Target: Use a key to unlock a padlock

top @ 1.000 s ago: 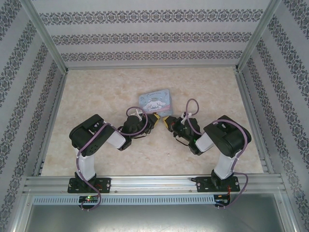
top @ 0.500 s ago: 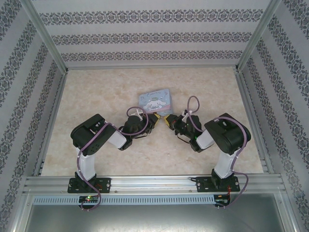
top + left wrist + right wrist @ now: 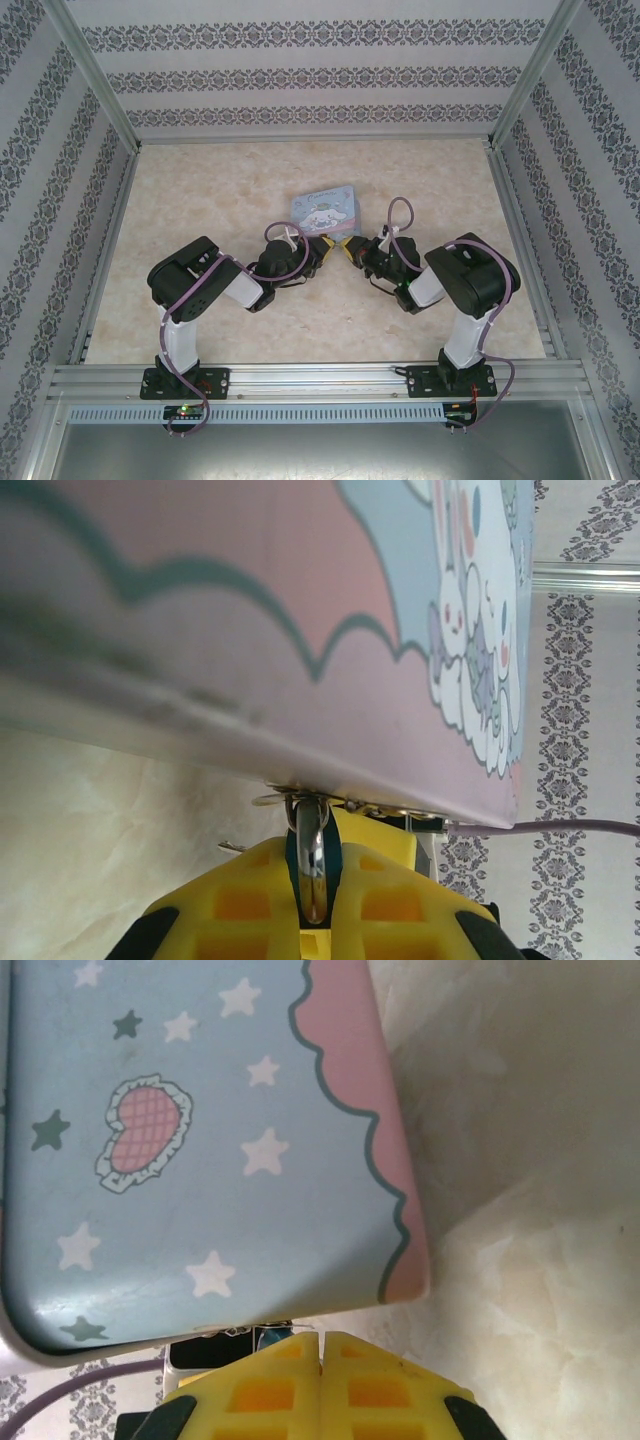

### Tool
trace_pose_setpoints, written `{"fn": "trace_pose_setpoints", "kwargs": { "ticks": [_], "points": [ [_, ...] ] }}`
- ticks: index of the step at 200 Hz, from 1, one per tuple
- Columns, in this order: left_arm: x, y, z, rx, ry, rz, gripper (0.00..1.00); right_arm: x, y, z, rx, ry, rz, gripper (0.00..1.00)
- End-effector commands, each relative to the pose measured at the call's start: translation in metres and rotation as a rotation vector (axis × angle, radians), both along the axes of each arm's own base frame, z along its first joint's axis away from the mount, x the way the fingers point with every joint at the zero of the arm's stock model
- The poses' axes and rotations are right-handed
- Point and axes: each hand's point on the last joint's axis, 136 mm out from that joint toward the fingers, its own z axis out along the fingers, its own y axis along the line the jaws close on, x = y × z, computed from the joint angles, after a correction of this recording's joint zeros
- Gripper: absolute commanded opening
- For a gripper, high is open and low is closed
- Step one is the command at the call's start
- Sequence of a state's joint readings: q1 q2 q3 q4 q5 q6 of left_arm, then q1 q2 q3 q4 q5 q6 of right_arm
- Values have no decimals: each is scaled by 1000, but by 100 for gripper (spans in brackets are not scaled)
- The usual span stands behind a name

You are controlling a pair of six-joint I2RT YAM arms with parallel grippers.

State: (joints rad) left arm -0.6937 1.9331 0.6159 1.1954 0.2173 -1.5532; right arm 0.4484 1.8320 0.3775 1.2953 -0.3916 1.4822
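Note:
In the left wrist view my left gripper (image 3: pixel 313 858) is shut on the padlock (image 3: pixel 312 870), a small shiny metal piece whose loop hangs through the clasp on the near edge of the pastel cartoon tin (image 3: pixel 300 630). From above, the left gripper (image 3: pixel 322 246) and right gripper (image 3: pixel 346 247) meet tip to tip just in front of the tin (image 3: pixel 325 207). The right gripper (image 3: pixel 320 1340) has its yellow fingers pressed together. A thin metal sliver, the key (image 3: pixel 301 1327), pokes out at their tips toward the tin (image 3: pixel 200 1160). Most of the key is hidden.
The tin lies flat on the marbled table (image 3: pixel 200 190). Patterned walls and metal frame posts (image 3: pixel 512 100) enclose the table. Purple cables loop over both wrists. A yellow finger of the right gripper (image 3: pixel 385 832) shows just behind the padlock.
The right gripper has barely moved at the tin's near edge. The left arm has barely shifted and keeps its hold.

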Motion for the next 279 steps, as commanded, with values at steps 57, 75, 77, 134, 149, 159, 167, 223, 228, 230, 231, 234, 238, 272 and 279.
{"fn": "trace_pose_setpoints", "kwargs": {
  "ticks": [57, 75, 77, 134, 149, 159, 167, 223, 228, 230, 231, 234, 238, 272, 279],
  "points": [
    [-39, -54, 35, -123, -71, -229, 0, 1, 62, 68, 172, -127, 108, 0],
    [-40, -53, 33, -119, -67, -229, 0, 2, 55, 62, 158, -117, 91, 0],
    [-40, -53, 32, -118, -65, -229, 0, 2, 55, 61, 157, -116, 90, 0],
    [-38, -43, 3, -22, -30, -192, 0, -1, 30, 48, 113, -107, 61, 23],
    [-38, -38, -10, 21, -26, -184, 0, -4, 20, 43, 97, -103, 53, 36],
    [-38, -35, -18, 51, -15, -180, 0, -6, 15, 40, 85, -99, 49, 41],
    [-38, -33, -22, 70, -17, -179, 0, -9, 11, 36, 74, -91, 48, 43],
    [-39, -22, -42, 149, 3, -178, 0, -40, -9, -3, -20, -21, 74, 57],
    [-39, -21, -43, 153, 4, -177, 0, -42, -11, -7, -29, -14, 74, 58],
    [-38, -21, -43, 153, 3, -177, 0, -44, -12, -8, -32, -10, 74, 59],
    [-38, -21, -43, 153, 3, -177, 0, -44, -13, -9, -33, -9, 75, 59],
    [-38, -21, -43, 156, 2, -179, 0, -46, -14, -11, -38, -3, 75, 60],
    [-38, -20, -43, 158, 3, -179, 0, -47, -16, -13, -42, 0, 73, 60],
    [-37, -18, -48, 182, 9, -181, 0, -60, -23, -20, -76, 5, 93, 63],
    [-37, -17, -49, 187, 12, -184, 0, -62, -24, -21, -84, 1, 97, 62]
  ]
}}
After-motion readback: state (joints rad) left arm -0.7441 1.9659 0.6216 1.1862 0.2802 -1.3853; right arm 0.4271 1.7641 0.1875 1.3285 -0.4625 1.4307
